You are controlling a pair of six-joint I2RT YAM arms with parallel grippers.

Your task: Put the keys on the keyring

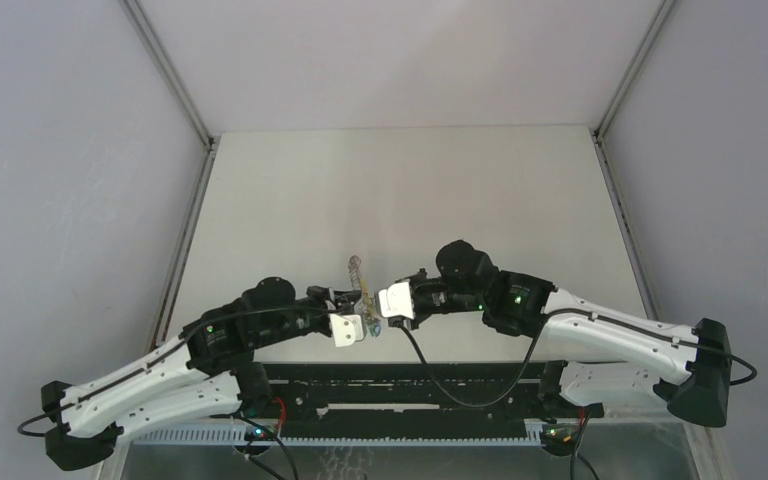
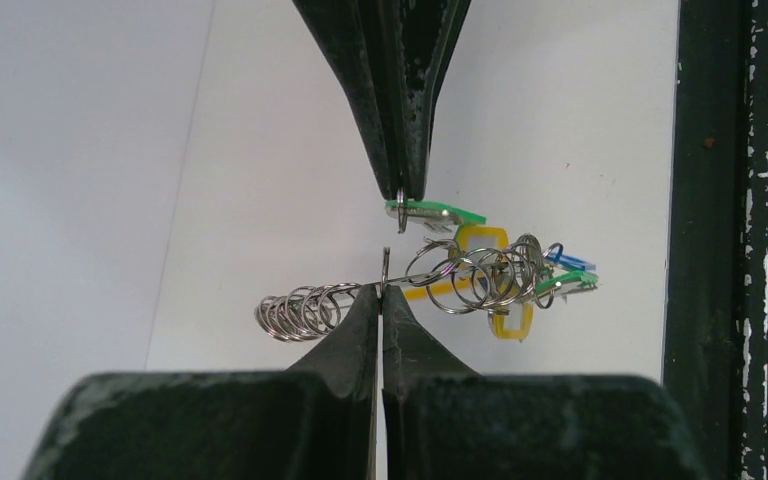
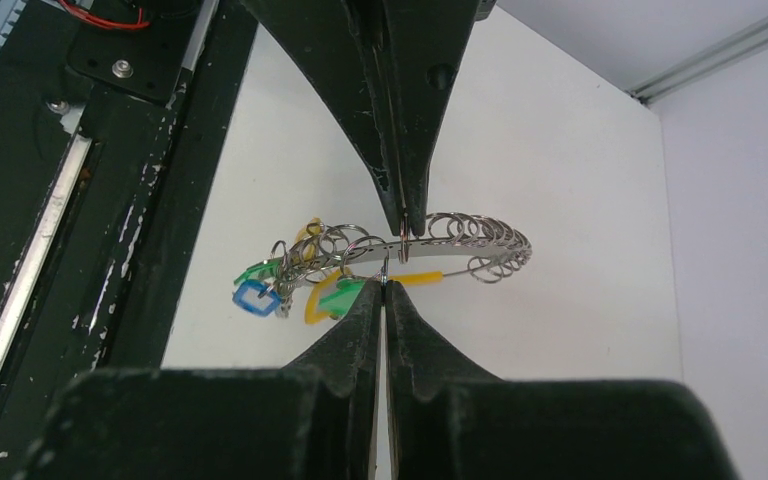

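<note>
Scuffed black fingers [image 2: 360, 345] of the left gripper [image 2: 382, 292] press together on the keyring [image 2: 300, 310], a coil of thin silvery wire loops with a curved yellow band [image 2: 480, 240]. At 3 o'clock the right gripper [image 2: 401, 192] pinches a green key [image 2: 440, 212]; more keys [image 2: 568, 268], with green and blue plastic heads, bunch at 6 o'clock. All this is held in the air over the 6 o'clock part of a matte off-white table [image 1: 410, 190] between plain grey walls [image 1: 60, 200]
</note>
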